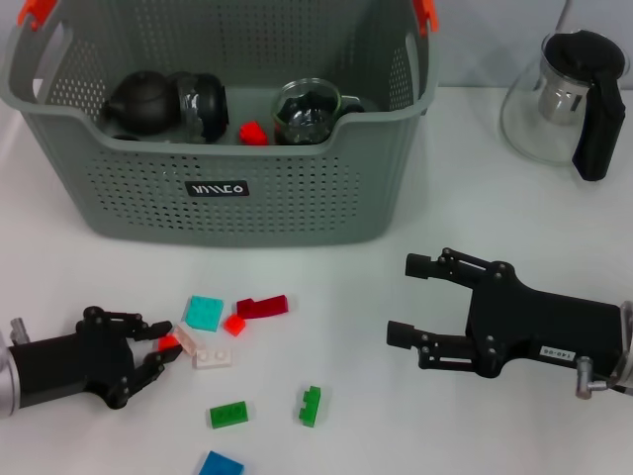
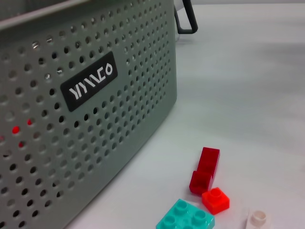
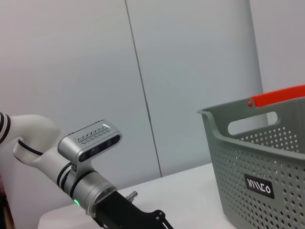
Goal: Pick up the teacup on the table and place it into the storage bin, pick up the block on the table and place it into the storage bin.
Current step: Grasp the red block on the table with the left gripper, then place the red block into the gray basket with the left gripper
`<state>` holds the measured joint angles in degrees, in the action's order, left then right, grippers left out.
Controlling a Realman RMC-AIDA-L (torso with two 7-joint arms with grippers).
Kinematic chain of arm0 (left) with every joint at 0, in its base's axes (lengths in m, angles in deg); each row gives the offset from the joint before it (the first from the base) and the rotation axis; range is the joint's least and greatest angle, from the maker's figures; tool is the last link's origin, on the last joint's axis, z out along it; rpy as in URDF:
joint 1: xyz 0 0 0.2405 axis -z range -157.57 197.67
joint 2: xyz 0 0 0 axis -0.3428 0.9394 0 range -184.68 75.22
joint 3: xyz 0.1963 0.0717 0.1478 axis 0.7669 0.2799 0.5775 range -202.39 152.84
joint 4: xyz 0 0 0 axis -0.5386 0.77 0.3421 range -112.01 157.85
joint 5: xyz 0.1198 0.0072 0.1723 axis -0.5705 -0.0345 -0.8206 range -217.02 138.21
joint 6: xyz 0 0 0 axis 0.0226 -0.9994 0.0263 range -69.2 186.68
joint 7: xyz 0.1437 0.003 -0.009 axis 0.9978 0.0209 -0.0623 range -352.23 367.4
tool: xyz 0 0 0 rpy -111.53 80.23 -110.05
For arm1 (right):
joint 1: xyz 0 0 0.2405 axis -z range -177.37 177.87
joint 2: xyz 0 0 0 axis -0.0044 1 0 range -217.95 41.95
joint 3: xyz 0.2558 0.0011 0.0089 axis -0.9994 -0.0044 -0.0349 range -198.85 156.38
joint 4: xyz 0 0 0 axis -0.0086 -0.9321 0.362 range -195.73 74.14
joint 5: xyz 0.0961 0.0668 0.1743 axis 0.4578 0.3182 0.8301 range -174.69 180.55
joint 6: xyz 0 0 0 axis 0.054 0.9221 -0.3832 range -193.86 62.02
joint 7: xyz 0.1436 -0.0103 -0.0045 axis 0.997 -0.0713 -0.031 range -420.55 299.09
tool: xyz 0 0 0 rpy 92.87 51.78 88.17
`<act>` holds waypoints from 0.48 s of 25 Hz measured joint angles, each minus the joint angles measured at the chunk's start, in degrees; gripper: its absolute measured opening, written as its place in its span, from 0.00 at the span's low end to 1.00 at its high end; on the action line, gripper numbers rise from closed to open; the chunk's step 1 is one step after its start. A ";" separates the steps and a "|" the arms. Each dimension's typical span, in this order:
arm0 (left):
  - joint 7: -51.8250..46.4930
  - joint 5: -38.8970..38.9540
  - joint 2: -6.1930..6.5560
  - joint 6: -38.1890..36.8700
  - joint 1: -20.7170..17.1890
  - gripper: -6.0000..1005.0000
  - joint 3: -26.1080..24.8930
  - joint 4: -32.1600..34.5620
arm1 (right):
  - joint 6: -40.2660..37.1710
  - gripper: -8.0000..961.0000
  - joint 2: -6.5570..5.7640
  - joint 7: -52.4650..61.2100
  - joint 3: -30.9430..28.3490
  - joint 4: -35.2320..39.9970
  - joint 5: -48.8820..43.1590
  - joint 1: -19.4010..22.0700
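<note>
The left gripper (image 1: 163, 348) is seen low over the table (image 1: 376, 416), its fingers closing on a small red block (image 1: 169, 343) at the edge of the scattered bricks, a grasp judged to be preparation for carrying that block to the storage bin (image 1: 223, 188). The right gripper (image 1: 413, 302) is held well above the table to the right with its jaws spread and nothing between them, apparently kept clear of the work. Inside the bin, glass teacups (image 1: 309, 109) and another red block (image 1: 253, 133) are already lodged, so the teacup step is judged complete.
</note>
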<state>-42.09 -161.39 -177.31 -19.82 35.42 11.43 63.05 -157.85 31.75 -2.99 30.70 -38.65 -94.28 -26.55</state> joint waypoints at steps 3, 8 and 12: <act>-1.36 0.20 0.16 -0.14 0.06 0.32 0.00 0.32 | -0.04 0.95 -0.03 0.00 0.00 0.00 -0.03 -0.02; -2.48 -0.36 0.02 -0.21 0.10 0.21 0.09 1.33 | -0.13 0.95 -0.05 0.00 0.00 0.00 -0.14 -0.04; -2.86 -0.02 0.25 -2.30 0.03 0.12 -0.19 1.77 | -0.27 0.95 -0.15 0.00 0.00 0.00 -0.13 0.01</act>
<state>-44.95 -161.41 -177.06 -22.11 35.45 11.24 64.81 -158.13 31.61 -2.99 30.70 -38.65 -94.41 -26.54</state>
